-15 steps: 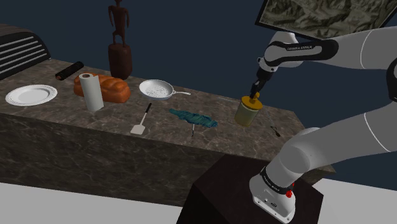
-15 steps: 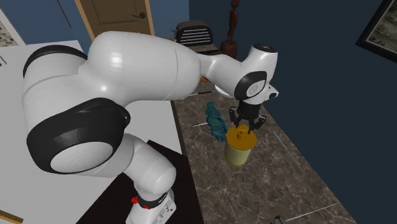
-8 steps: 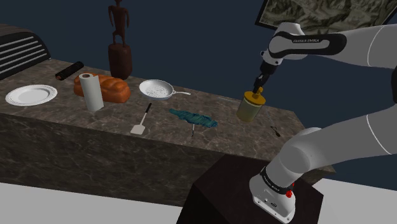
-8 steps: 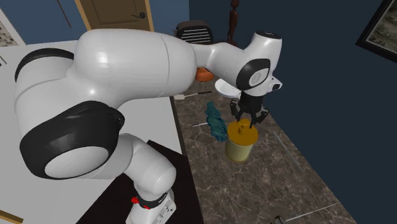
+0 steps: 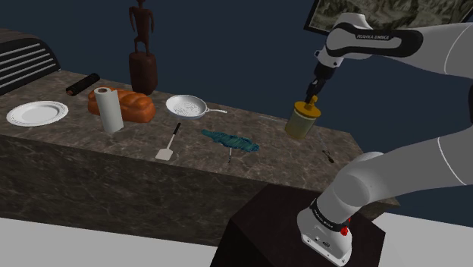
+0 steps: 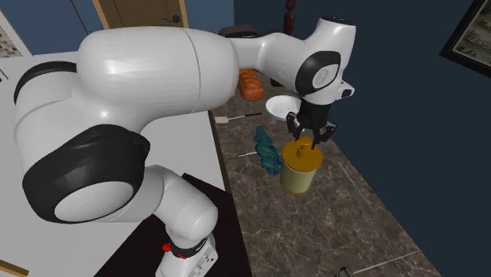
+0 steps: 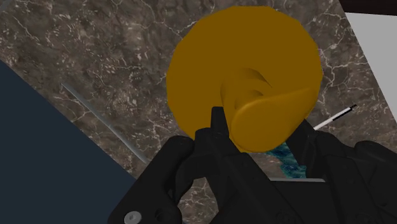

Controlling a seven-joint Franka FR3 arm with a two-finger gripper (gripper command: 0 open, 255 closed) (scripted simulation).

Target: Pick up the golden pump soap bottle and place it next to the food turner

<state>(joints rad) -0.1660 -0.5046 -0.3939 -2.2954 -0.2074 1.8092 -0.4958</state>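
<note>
The golden pump soap bottle (image 5: pixel 302 121) (image 6: pixel 298 171) (image 7: pixel 210 57) hangs a little above the marble counter, tilted slightly. My black gripper (image 5: pixel 312 96) (image 6: pixel 308 141) (image 7: pixel 261 133) is shut on its orange pump head from above. The food turner (image 5: pixel 169 143), a white blade on a dark handle, lies on the counter well off toward the shoulder view's left, between the paper towel roll and the teal cloth. In the wrist view the bottle's round top hides much of the counter beneath.
A teal cloth (image 5: pixel 230 141) (image 6: pixel 267 151) lies between bottle and turner. A white colander (image 5: pixel 187 106), bread loaf (image 5: pixel 136 103), paper towel roll (image 5: pixel 109 111), white plate (image 5: pixel 36 113) and dark wooden statue (image 5: pixel 142 53) stand further left. The counter's front edge (image 5: pixel 159 168) is close.
The gripper has risen with the bottle clasped by its pump; the bottle has lifted off the counter and drifted slightly toward the shoulder view's right.
</note>
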